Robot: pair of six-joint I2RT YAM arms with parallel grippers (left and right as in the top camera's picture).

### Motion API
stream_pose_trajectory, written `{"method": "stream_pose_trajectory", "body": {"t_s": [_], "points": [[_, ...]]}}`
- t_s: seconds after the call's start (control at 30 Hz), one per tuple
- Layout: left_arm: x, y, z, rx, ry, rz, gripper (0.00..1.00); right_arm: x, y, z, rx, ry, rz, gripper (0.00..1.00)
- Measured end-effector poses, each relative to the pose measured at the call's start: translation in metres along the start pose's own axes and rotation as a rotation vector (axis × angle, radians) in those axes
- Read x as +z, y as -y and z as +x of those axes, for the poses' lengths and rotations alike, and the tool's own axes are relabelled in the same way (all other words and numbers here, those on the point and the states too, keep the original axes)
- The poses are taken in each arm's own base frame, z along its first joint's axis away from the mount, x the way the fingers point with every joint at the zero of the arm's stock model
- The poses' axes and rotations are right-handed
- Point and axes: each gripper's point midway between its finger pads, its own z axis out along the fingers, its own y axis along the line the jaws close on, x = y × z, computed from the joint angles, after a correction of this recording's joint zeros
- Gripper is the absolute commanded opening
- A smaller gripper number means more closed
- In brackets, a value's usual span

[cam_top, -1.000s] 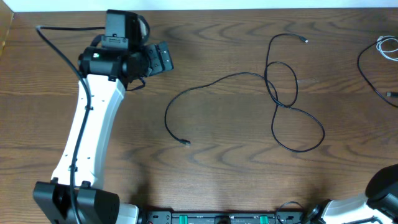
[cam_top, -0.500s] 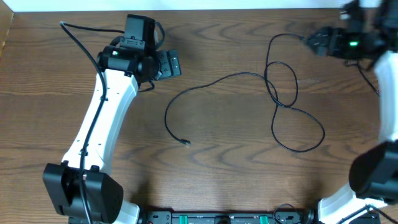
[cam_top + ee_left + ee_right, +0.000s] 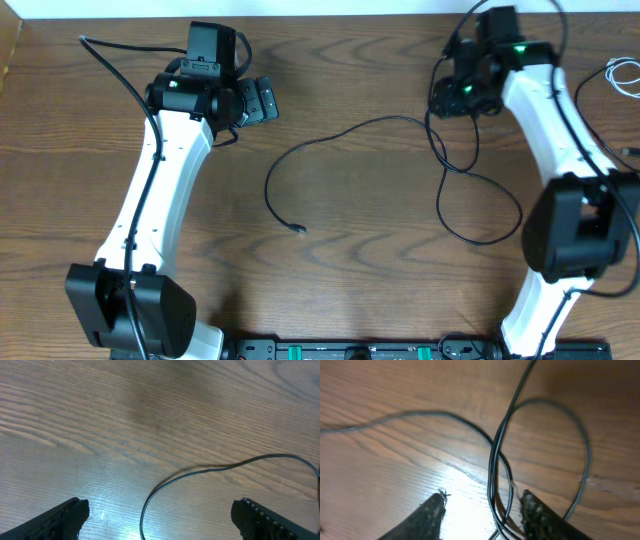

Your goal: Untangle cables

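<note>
A long thin black cable (image 3: 380, 121) lies across the table's middle. Its plug end (image 3: 298, 230) is at the left and its crossed loops (image 3: 458, 140) at the right. My right gripper (image 3: 441, 100) is down over the top of those loops. In the right wrist view its jaws (image 3: 482, 507) stand partly apart, with two or three cable strands (image 3: 495, 460) running between them close to the right finger (image 3: 537, 510). My left gripper (image 3: 262, 98) hovers wide open at the upper left. In its wrist view the cable's curve (image 3: 210, 467) passes below its fingertips (image 3: 160, 520).
A white cable (image 3: 625, 75) and another black cord (image 3: 625, 152) lie at the right edge. The left arm's own thick cord (image 3: 110, 62) trails at the upper left. The right arm reaches along the table's right side.
The right arm swung in from the right to the cable's loops, and its jaws narrowed above the strands. The left arm shifted slightly and stayed open.
</note>
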Motion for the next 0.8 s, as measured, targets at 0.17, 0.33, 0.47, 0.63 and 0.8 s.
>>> {"method": "stream_pose_trajectory", "body": {"t_s": [0.17, 0.33, 0.47, 0.63, 0.8], "points": [[0.0, 0.0, 0.0, 0.0, 0.0, 0.0, 0.97, 0.035, -0.002, 0.02, -0.011, -0.113, 0.023, 0.4], [0.0, 0.0, 0.0, 0.0, 0.0, 0.0, 0.97, 0.052, 0.003, 0.031, -0.015, -0.166, 0.052, 0.4], [0.0, 0.0, 0.0, 0.0, 0.0, 0.0, 0.97, 0.053, 0.013, 0.032, -0.018, -0.175, 0.107, 0.46], [0.0, 0.0, 0.0, 0.0, 0.0, 0.0, 0.97, 0.057, 0.022, 0.037, -0.025, -0.186, 0.155, 0.51], [0.0, 0.0, 0.0, 0.0, 0.0, -0.001, 0.97, 0.07, 0.026, 0.053, -0.025, -0.218, 0.168, 0.52]]}}
